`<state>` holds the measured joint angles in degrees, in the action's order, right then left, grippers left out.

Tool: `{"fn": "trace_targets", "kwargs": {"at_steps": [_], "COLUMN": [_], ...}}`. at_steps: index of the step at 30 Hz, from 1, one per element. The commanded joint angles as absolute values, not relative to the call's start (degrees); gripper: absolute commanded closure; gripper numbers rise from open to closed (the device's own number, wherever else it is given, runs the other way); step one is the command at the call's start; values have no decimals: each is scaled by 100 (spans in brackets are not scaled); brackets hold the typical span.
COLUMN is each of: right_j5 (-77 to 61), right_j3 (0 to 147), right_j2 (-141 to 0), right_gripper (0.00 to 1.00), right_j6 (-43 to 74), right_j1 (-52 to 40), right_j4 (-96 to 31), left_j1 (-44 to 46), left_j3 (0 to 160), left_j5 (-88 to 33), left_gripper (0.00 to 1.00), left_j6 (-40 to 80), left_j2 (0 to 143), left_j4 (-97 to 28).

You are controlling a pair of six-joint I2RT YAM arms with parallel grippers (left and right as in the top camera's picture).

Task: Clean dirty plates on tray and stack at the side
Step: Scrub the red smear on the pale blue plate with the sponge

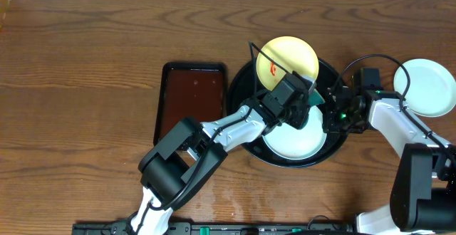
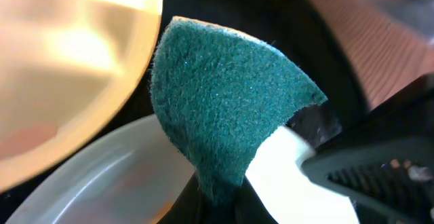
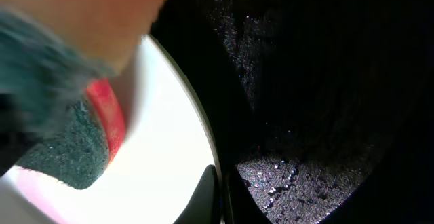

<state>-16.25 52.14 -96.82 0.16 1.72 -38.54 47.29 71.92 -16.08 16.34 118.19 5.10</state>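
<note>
- Overhead: brown wood table (image 1: pixel 85 50). The black tray (image 1: pixel 241 85) carries a yellow plate (image 1: pixel 292 53) with a red smear and a mint-white plate (image 1: pixel 288 144). A second mint-white plate (image 1: pixel 427 85) sits off the tray on the table, right side. A brown tray (image 1: pixel 191 103) is to the left.
- Left fingers (image 1: pixel 308 98) hang over the tray with a green sponge (image 1: pixel 318 100); right fingers (image 1: pixel 332 114) are at the mint-white plate's right rim.
- Left wrist: left fingers clenched on the sponge, which is just above the mint-white plate. Contact is unclear.
- Right wrist: right fingers look clamped on that plate's rim. There is a red streak (image 3: pixel 108 119) at the sponge's edge.
- Step, I'd say: wiping this plate. Next move calls for pressing the sponge down and sweeping the streak while the right side braces.
</note>
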Motion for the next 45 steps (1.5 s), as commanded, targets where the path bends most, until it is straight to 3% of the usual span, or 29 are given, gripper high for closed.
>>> {"fn": "trace_targets", "kwargs": {"at_steps": [1, 33, 45], "right_j5": [-1653, -1632, -1634], "right_j3": [5312, 5308, 5308], "right_j2": [-9666, -9666, -9666], "right_gripper": [99, 99, 99], "right_j6": [-51, -56, -54], "right_j1": [178, 183, 183], "right_j4": [-3857, -3883, -3883], "left_j1": [4689, 4340, 4488], "left_j3": [7179, 7140, 6779], "left_j5": [-1321, -958, -985], "left_gripper": [93, 93, 93], "left_j6": [1286, 1011, 1085], "left_j2": [11797, 11155, 11157], "left_j4": [250, -1315, -1142]}}
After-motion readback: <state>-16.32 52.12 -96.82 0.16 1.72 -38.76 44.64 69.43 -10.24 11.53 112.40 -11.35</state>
